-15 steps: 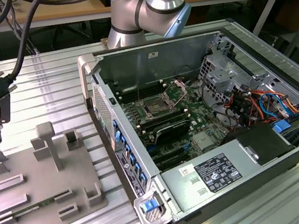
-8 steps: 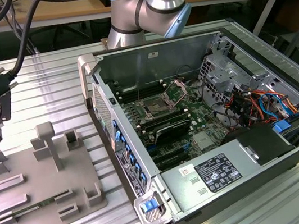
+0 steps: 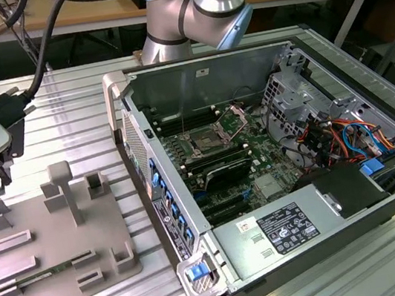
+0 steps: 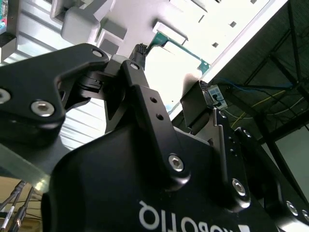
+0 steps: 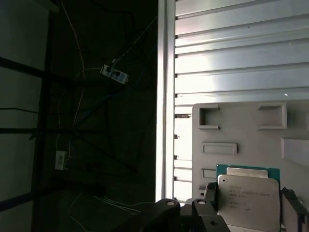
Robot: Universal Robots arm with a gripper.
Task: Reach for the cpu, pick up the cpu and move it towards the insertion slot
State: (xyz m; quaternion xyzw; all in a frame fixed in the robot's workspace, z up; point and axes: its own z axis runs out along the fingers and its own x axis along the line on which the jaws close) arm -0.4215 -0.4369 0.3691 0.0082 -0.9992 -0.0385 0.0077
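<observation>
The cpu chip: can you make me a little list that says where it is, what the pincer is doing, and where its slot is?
cpu: silvery square chip with a green rim, above the grey fixture plate
pincer: shut on the cpu, gripping two opposite edges
plate sits on: ribbed metal table
insertion slot: on the green board inside the open computer case, to the exterior view's right of the plate
cpu in slot: not yet

cpu [image 5: 248,200] | first wrist view | one edge cropped by frame
</observation>
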